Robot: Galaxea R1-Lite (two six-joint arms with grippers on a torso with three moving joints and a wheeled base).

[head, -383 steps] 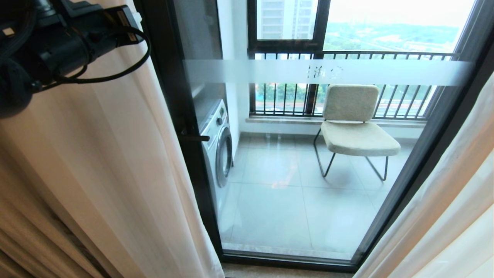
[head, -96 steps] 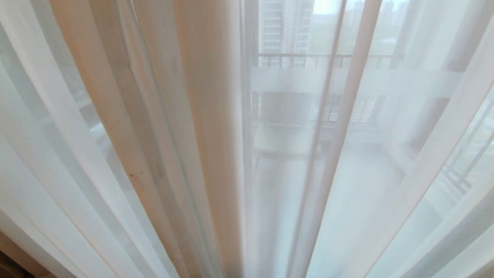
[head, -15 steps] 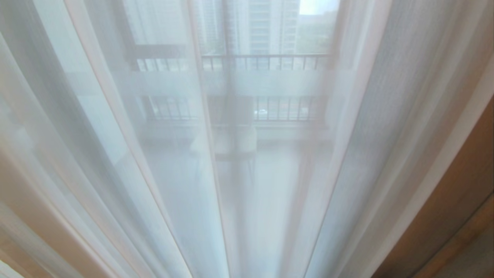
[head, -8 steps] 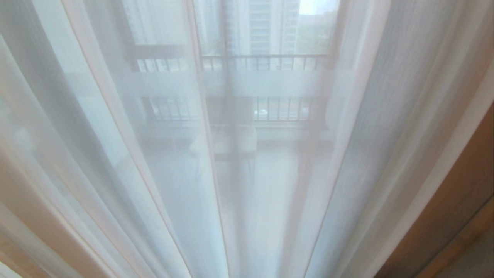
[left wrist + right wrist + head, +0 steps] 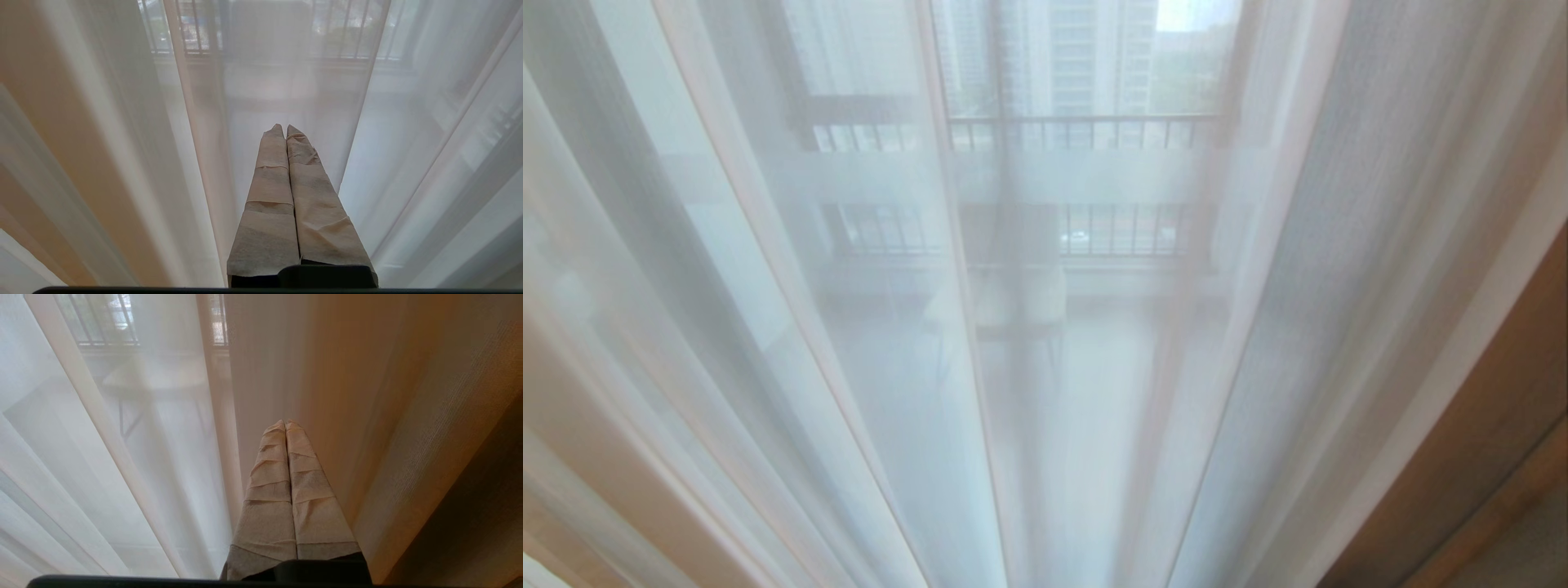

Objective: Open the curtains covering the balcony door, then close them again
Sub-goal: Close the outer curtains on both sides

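A: What do we see in front of us?

B: We see the curtains drawn across the whole head view. The thin white sheer panels hang in long folds in the middle, and a beige-tan drape comes in at the lower right edge. A warmer tan fold is also at the lower left.

A: And where is the balcony door?

B: It is behind the sheer cloth, so we see it only dimly. A dark vertical frame runs down near the centre, and the pale frosted band crosses it. Further behind we can make out the black railing bars, a pale chair on the balcony floor, and tall buildings outside.

A: What stands in our way?

B: Only the curtains. They cover the glass fully, and everything beyond looks soft and misty through them.

A: How are our claws?

B: Neither arm shows in the head view. In its wrist view, the left gripper has its two tape-wrapped fingers pressed together, with nothing between them. It points toward the sheer folds, with a tan fold to one side. The right gripper is the same, its fingers together and empty. It points at the place where the white sheer meets the beige-tan drape. We cannot tell if the tips touch the cloth
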